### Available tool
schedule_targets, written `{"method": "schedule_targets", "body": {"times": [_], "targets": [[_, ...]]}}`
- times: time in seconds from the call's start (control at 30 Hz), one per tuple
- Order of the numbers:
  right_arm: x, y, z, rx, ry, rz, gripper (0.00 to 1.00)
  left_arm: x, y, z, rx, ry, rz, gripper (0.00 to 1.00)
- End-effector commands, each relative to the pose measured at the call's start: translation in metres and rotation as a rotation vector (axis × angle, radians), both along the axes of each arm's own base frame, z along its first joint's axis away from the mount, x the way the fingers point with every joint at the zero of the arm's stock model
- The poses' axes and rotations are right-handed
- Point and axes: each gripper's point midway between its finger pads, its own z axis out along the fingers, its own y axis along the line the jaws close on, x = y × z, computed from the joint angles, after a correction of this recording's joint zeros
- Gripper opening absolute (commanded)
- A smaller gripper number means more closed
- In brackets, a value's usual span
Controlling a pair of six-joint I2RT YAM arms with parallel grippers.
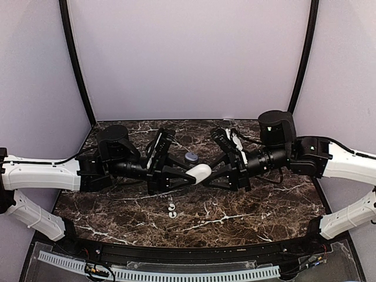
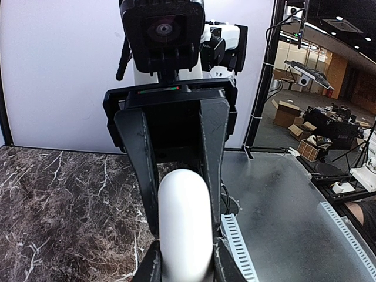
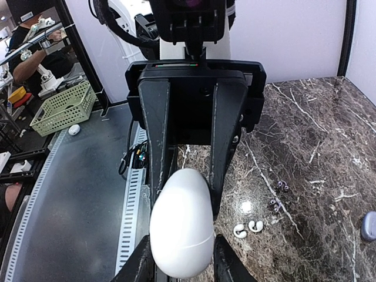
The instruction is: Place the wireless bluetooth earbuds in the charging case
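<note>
The lavender charging case (image 1: 191, 157) lies shut on the marble table (image 1: 264, 205), just behind the two grippers; it also shows at the right edge of the right wrist view (image 3: 369, 226). Two white earbuds (image 1: 172, 210) lie side by side on the marble (image 3: 248, 228), nearer the front edge. Both grippers meet mid-table above the marble at opposite ends of a plain white oval charging case. My left gripper (image 2: 185, 267) is shut on one end (image 2: 185, 223). My right gripper (image 3: 182, 267) is part open around the other end (image 3: 182, 229), not yet gripping it.
Two tiny purple pieces (image 3: 278, 195) lie on the marble beyond the white earbuds. A perforated white strip (image 1: 176, 273) and a grey metal tray run along the table's front edge. A green basket (image 3: 61, 108) stands outside the workspace.
</note>
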Motion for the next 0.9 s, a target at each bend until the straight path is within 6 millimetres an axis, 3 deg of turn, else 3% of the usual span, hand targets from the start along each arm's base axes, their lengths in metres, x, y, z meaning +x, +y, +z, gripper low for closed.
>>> {"method": "schedule_targets", "body": {"times": [0.0,0.2,0.47,0.87], "targets": [[-0.0050,0.0045,0.0186,0.048,-0.016,0.029,0.31,-0.0020,-0.0018,0.0128,-0.027,-0.029,-0.007,0.00],[-0.0059,0.0049,0.0161,0.041,-0.014,0.034,0.18,-0.0013,-0.0021,0.0124,-0.026,-0.029,-0.003,0.00],[-0.0069,0.0058,0.0157,0.035,-0.008,0.042,0.29,-0.0003,-0.0040,0.0093,-0.017,-0.030,-0.002,0.00],[-0.0079,0.0082,0.0165,0.035,-0.008,0.056,0.22,0.0008,-0.0043,0.0080,-0.010,-0.034,0.004,0.00]]}}
